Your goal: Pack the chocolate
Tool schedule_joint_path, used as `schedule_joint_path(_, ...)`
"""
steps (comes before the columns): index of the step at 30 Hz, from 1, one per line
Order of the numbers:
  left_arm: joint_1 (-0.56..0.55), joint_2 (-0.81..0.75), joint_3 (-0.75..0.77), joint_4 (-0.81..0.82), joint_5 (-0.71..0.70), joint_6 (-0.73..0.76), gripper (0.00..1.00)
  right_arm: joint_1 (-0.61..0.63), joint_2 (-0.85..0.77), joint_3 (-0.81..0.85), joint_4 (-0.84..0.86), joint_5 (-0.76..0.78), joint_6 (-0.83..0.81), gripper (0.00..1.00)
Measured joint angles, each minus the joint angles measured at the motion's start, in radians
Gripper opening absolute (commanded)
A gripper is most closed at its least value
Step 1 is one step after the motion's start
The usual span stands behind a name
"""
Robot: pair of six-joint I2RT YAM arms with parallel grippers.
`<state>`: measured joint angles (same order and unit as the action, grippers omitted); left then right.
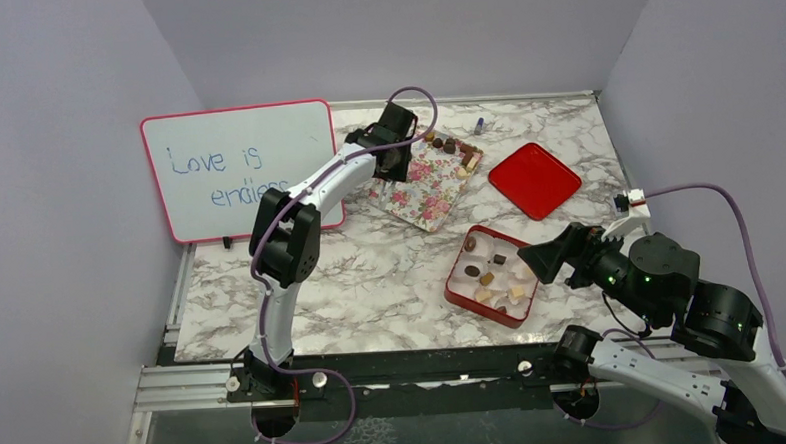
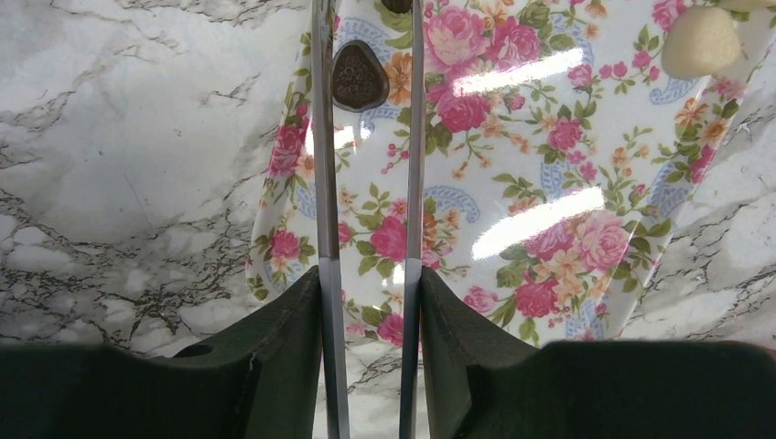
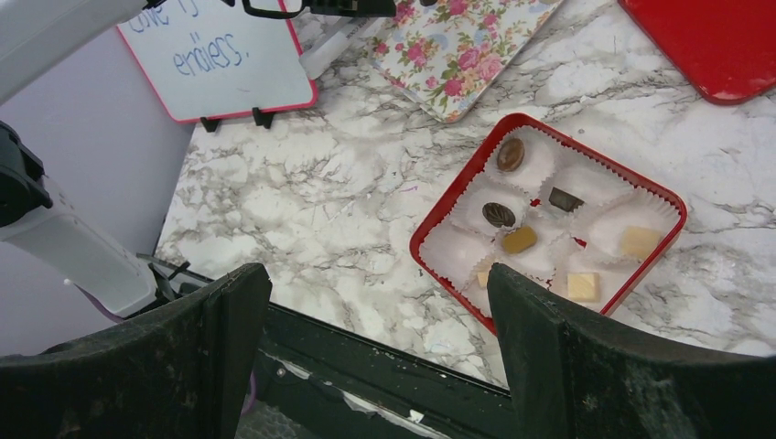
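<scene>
The chocolate is split between two places. Several pieces (image 1: 456, 149) lie at the far end of the floral tray (image 1: 430, 190). Others sit in paper cups in the red box (image 3: 458, 197), among them a dark round one (image 3: 499, 214) and a cream block (image 3: 639, 241). My left gripper (image 2: 369, 274) is shut on metal tweezers (image 2: 323, 183) over the floral tray (image 2: 549, 183). A dark triangular chocolate (image 2: 359, 78) lies between the blades, close to the left one. A cream candy (image 2: 700, 41) lies to the right. My right gripper (image 3: 375, 274) hangs open and empty above the table's right side.
The red lid (image 1: 533, 179) lies right of the tray. A whiteboard (image 1: 237, 169) with writing stands at the far left. A small blue-capped object (image 1: 479, 125) lies by the back wall. The red box (image 1: 450, 292) is just left of my right gripper (image 1: 536, 259).
</scene>
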<state>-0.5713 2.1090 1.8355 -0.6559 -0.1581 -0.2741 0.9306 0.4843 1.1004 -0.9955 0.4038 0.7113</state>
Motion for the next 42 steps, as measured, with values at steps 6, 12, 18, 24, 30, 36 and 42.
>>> schedule_joint_path(6, 0.006, 0.018, 0.000, 0.006, 0.022, 0.004, 0.40, 0.000, 0.000, 0.000, 0.000, 0.001, -0.002, 0.95)
schedule_joint_path(12, 0.006, 0.022, -0.002, 0.013, 0.065, 0.005, 0.38, 0.000, 0.000, 0.000, 0.000, 0.003, -0.002, 0.95)
schedule_joint_path(18, 0.002, 0.022, -0.033, 0.023, 0.083, 0.005, 0.34, 0.000, 0.000, -0.001, 0.000, 0.003, -0.002, 0.95)
schedule_joint_path(24, 0.000, 0.022, -0.034, 0.025, 0.085, 0.006, 0.28, 0.000, -0.003, -0.001, 0.000, 0.003, -0.002, 0.95)
schedule_joint_path(30, 0.000, 0.022, -0.034, 0.026, 0.085, 0.010, 0.23, 0.000, -0.011, -0.001, 0.000, 0.003, -0.001, 0.95)
schedule_joint_path(36, -0.002, 0.022, -0.034, 0.026, 0.087, 0.009, 0.21, 0.000, -0.011, -0.001, 0.000, 0.003, -0.001, 0.95)
schedule_joint_path(42, -0.022, 0.019, -0.055, 0.024, 0.090, 0.005, 0.18, 0.000, -0.015, -0.008, 0.000, 0.003, 0.000, 0.95)
